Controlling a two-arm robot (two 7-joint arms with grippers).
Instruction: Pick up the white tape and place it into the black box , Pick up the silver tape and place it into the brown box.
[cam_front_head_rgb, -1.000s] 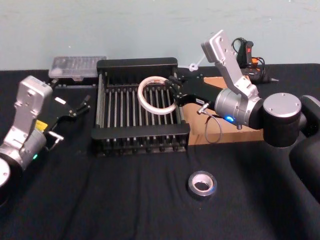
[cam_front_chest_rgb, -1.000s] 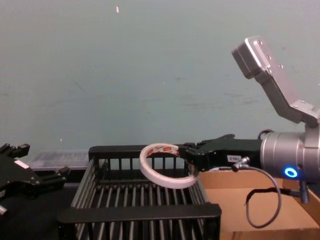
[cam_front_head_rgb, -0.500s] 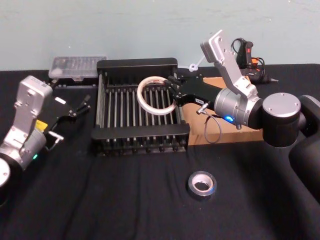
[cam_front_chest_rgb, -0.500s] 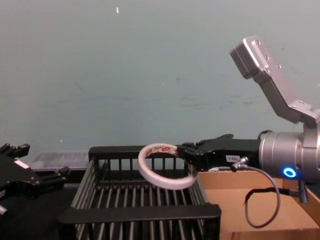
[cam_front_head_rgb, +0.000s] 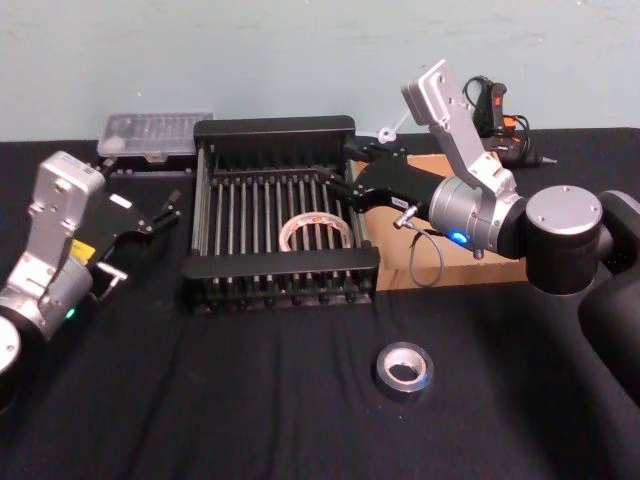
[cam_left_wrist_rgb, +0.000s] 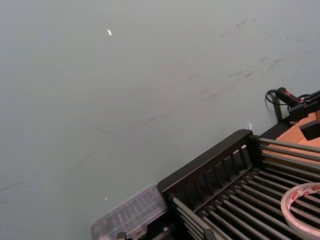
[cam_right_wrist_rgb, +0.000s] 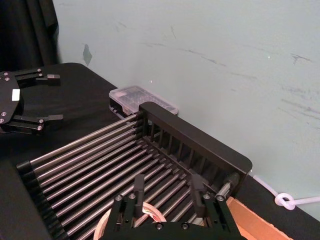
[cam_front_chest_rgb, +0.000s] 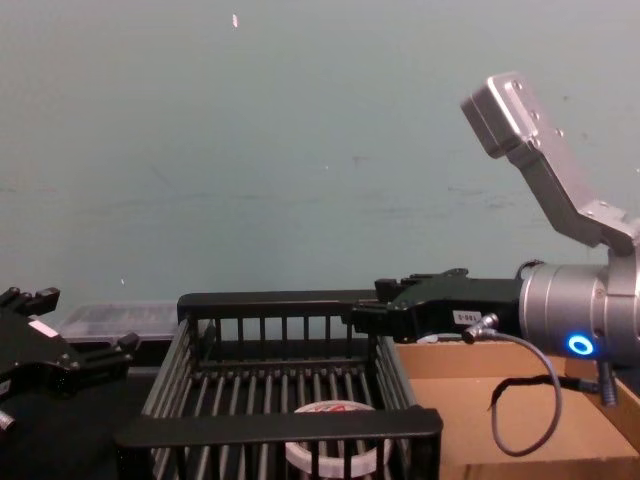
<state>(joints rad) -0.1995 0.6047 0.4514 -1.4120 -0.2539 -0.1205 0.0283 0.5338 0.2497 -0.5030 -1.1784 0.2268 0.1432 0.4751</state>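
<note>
The white tape (cam_front_head_rgb: 318, 231) lies flat on the bars inside the black box (cam_front_head_rgb: 275, 128), toward its front right; the chest view shows the white tape (cam_front_chest_rgb: 335, 452) behind the front rim of the black box (cam_front_chest_rgb: 280, 425). My right gripper (cam_front_head_rgb: 350, 172) hovers open and empty over the crate's right side, above the ring. In the right wrist view my right gripper (cam_right_wrist_rgb: 167, 187) has its fingers spread over the tape (cam_right_wrist_rgb: 150, 212). The silver tape (cam_front_head_rgb: 404, 369) sits on the black cloth nearer me. The brown box (cam_front_head_rgb: 455, 268) lies under my right arm. My left gripper (cam_front_head_rgb: 160, 212) rests open at the left.
A clear plastic case (cam_front_head_rgb: 155, 133) lies behind the crate's left corner. A black and orange tool (cam_front_head_rgb: 495, 105) and a white cord (cam_front_head_rgb: 390, 130) sit at the back right. Open black cloth surrounds the silver roll.
My right gripper opened and let go of the white tape, which dropped from above the crate onto its bars. Neither arm moved noticeably.
</note>
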